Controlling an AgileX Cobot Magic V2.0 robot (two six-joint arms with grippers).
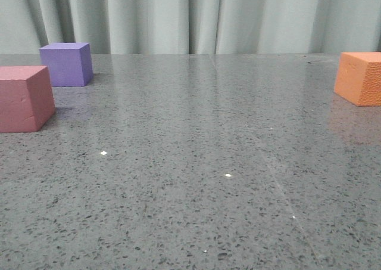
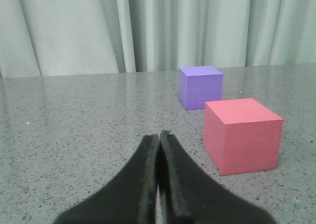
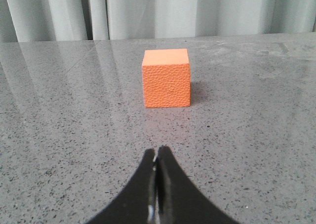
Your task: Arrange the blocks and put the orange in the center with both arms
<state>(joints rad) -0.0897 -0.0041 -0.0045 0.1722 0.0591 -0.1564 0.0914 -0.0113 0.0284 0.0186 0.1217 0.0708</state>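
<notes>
A: Orange cube [image 3: 166, 84] first. Sits straight ahead of right end effector [image 3: 157, 157], apart from it, bare worktop [image 3: 74, 150] between. Grainy face square-on to the fingers.

B: Long axis?

A: None, a cube. No preferred grip direction beyond squaring to the faces. In front view sits far out on the right edge [image 1: 360, 78], well off the middle.

B: State of right end effector?

A: Fingers together, tips touching, nothing held. Needs opening before any approach, judging from this.

B: Left side?

A: Left end effector [image 2: 159, 140] also closed up, empty. Pink-red cube [image 2: 242, 135] ahead and off to one side of it, near. Purple cube [image 2: 200, 86] beyond the pink-red, further from the fingers, just apart from it. Same pair at the left of front view: pink-red [image 1: 22, 97], purple [image 1: 66, 64].

B: Nearer arm for orange?

A: Right, clearly. Orange absent from left wrist view entirely.

B: Center?

A: Unmarked stretch of speckled worktop between the two groups, nothing on it.

B: Progress?

A: Nothing arranged yet by the look of it. Likely next: open right fingers, drive straight forward, straddle the orange cube.

B: Risk?

A: Shoving the cube with shut fingers if not opened in time. Glossy stone, light foam, probably slides easily.
</notes>
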